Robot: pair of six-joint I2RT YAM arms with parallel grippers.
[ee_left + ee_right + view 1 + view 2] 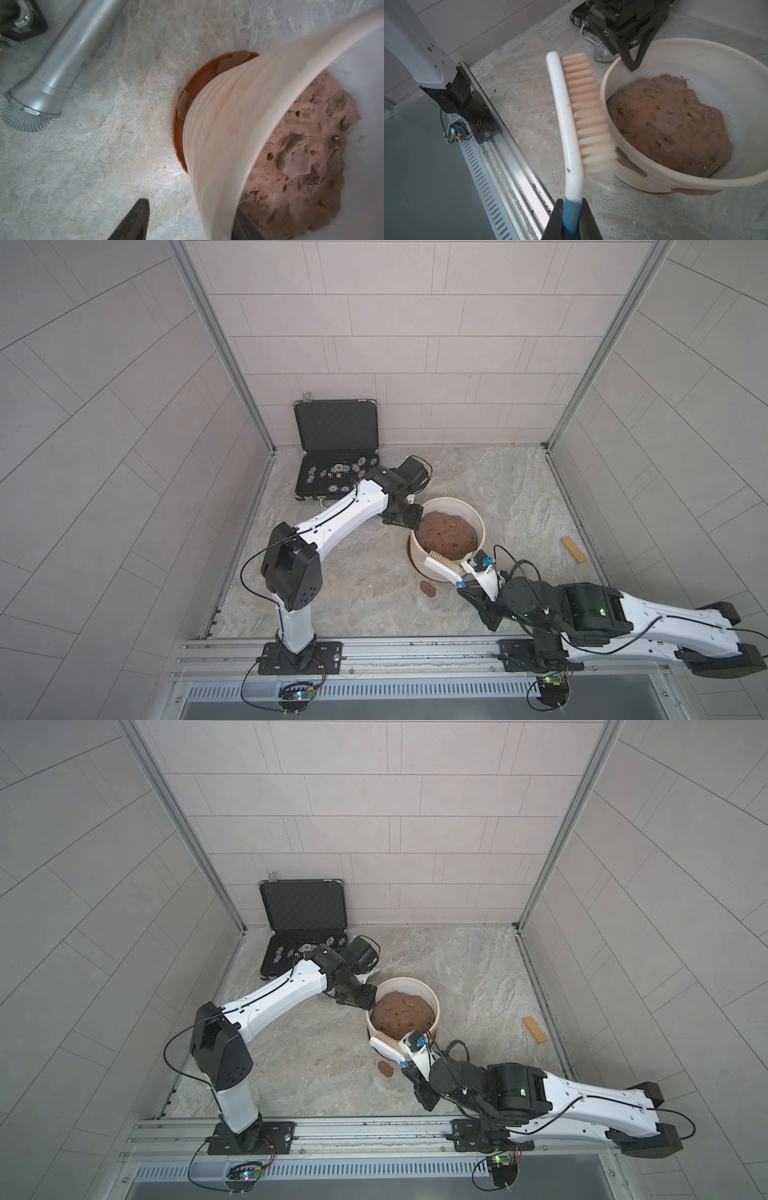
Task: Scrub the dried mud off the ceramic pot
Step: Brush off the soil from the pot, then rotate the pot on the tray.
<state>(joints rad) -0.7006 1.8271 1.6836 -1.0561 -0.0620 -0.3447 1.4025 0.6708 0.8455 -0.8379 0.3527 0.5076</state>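
Pot's right in the middle for me: the ceramic pot point(453, 504) stands upright in its reddish saucer point(178, 145) on the stone floor, between both arms. With that lumpy soil mound point(675, 124) covering its bottom I'd call it heavy and rigid, and a hard smooth rim can slip or chip, so the thick rim wall is where I want a pinch, firm but not brutal. My left gripper point(191, 207) sits astride that rim, one finger inside, the outer one clear of the ribbed wall — jaws apart, nothing gripped. My right gripper point(572, 207) is clenched on the blue end of the brush point(568, 124), bristles in the air near the front rim, clear of the outer wall and its patch of dried mud point(630, 164). More flakes lie in the saucer, one on the floor. Behind, an open black case point(336, 427) holds round chips point(338, 467).
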